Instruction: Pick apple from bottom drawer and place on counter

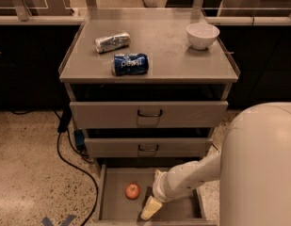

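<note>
The apple (132, 190) lies on the grey floor of the bottom drawer (102, 193), which is pulled open at the lower middle of the frame. It sits in the left half of the tray, apart from the walls and with nothing touching it.

Just right of it and a little lower in the frame, the hand (151, 207) hangs inside the same drawer with its pale tip pointing down at the drawer floor. It is near the apple but not touching it and holds nothing. It is open. The white arm (189, 177) runs up and right from the hand to the robot's body (262, 168), which fills the lower right corner.

Above the open tray are two closed drawers (149, 114) with dark handles. The surface (168, 51) on top carries a blue can (130, 64), a crumpled silver packet (112, 41) and a white bowl (202, 35). A dark cable (72, 161) snakes over the speckled floor on the left.
</note>
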Controlling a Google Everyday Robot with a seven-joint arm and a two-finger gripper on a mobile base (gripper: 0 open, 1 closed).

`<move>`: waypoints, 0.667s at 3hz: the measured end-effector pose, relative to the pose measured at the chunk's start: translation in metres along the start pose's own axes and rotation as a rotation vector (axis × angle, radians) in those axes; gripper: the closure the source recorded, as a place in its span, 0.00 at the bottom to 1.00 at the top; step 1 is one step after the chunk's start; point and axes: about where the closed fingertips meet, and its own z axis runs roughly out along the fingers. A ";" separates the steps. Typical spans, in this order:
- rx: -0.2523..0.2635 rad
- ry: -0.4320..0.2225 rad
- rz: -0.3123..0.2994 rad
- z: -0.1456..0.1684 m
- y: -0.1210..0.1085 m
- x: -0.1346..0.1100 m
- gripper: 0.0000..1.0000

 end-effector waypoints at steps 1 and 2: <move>0.000 0.000 0.000 0.000 0.000 0.000 0.00; -0.008 -0.026 0.009 0.001 0.003 0.002 0.00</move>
